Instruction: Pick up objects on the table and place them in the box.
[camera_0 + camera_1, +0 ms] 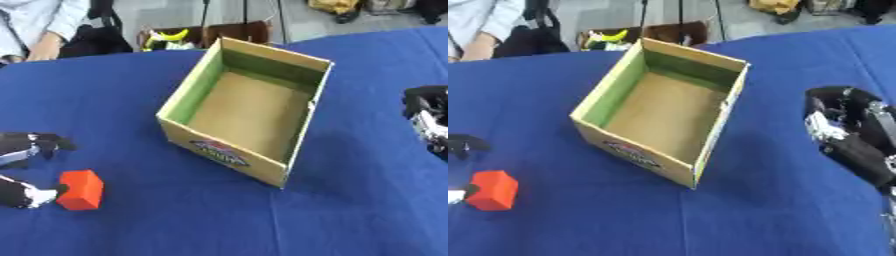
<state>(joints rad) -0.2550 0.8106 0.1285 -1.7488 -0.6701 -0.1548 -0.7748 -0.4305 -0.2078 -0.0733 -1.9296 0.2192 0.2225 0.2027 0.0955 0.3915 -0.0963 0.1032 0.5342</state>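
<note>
A red block (pixel 81 189) lies on the blue cloth at the lower left. My left hand (pixel 22 150) comes in from the left edge beside it. Its fingers are spread above the block, while a lower black tip (pixel 31 195) touches the block's left side; the hand is open. An open cardboard box (pixel 223 152) with a green inner wall and a logo on its front stands in the middle, with nothing inside. My right hand (pixel 846 132) hovers open at the right edge, apart from the box.
The blue-covered table (pixel 131 100) spreads around the box. Beyond its far edge are a black bag (pixel 96 40), a yellow object (pixel 166 37) and a seated person's sleeve (pixel 39 20).
</note>
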